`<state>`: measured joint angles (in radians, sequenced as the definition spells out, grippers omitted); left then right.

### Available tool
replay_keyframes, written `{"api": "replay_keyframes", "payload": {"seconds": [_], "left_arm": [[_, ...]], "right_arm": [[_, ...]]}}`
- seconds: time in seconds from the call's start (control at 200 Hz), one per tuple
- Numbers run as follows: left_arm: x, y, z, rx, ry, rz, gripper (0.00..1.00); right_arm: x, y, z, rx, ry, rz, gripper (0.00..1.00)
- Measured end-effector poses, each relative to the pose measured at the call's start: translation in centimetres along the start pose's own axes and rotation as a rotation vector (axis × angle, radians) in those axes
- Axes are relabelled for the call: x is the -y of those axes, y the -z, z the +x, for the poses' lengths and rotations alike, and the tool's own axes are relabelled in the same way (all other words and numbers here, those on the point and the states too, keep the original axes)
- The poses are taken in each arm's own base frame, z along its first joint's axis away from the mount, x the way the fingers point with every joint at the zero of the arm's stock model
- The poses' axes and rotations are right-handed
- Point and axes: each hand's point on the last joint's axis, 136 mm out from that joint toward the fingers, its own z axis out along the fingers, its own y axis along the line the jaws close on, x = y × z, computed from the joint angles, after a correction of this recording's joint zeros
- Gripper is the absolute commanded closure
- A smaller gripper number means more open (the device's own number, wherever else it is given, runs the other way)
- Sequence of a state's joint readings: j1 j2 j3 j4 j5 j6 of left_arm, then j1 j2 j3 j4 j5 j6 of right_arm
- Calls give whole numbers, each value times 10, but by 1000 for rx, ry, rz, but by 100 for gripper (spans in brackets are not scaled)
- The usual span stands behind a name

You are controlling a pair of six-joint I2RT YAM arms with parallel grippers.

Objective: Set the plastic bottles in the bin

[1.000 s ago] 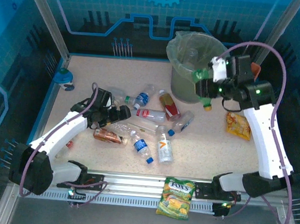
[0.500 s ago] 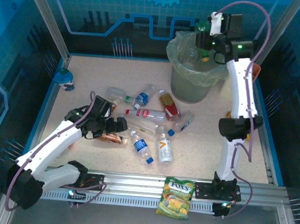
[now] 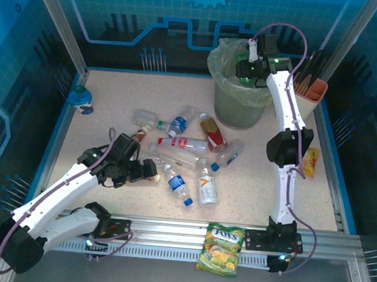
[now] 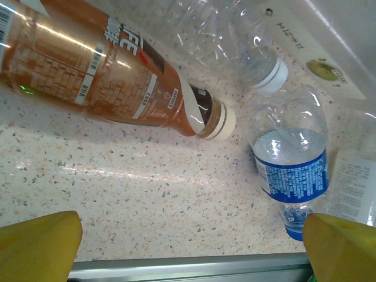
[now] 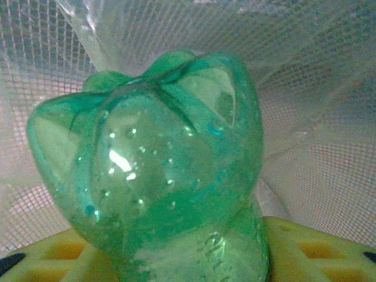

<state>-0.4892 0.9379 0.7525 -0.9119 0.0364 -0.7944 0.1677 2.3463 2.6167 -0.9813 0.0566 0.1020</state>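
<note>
My right gripper [image 3: 245,70] hangs in the mouth of the grey bin [image 3: 235,112], opening around the green bottle [image 5: 158,170]. In the right wrist view the bottle's base points at the pale bag liner, with yellow fingers [image 5: 317,249] on either side of its body. Low over the table, my left gripper [image 3: 145,171] stands open with nothing between its fingers [image 4: 38,244]. The copper-brown bottle [image 4: 106,76] lies just ahead of it, with a blue-labelled bottle [image 4: 292,170] and a clear white-capped one [image 4: 235,41] beside it. Several more bottles [image 3: 206,187] lie scattered mid-table.
A FOX'S candy bag [image 3: 220,248] lies on the front rail. An orange utensil holder [image 3: 308,89] stands right of the bin and a yellow snack pack [image 3: 310,161] lies by the right arm. A small blue object [image 3: 79,97] sits at the far left.
The right arm swung the green bottle from beside the bin up over its rim and down into its mouth. The left gripper moved nearer and lower by the copper-brown bottle.
</note>
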Motion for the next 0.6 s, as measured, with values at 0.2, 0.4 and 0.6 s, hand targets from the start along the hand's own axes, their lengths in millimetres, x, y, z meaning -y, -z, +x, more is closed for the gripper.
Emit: {"api": "replay_keyframes", "payload": {"seconds": [0.2, 0.4, 0.6], "left_arm": [[-7, -6, 0, 13, 38, -33, 1], [-30, 9, -13, 95, 40, -166, 1], [-41, 62, -62, 212, 63, -273, 1]], "right_arm": [[2, -6, 4, -12, 22, 7, 9], [-2, -5, 4, -11, 50, -13, 2], [-9, 24, -14, 50, 65, -42, 0]]}}
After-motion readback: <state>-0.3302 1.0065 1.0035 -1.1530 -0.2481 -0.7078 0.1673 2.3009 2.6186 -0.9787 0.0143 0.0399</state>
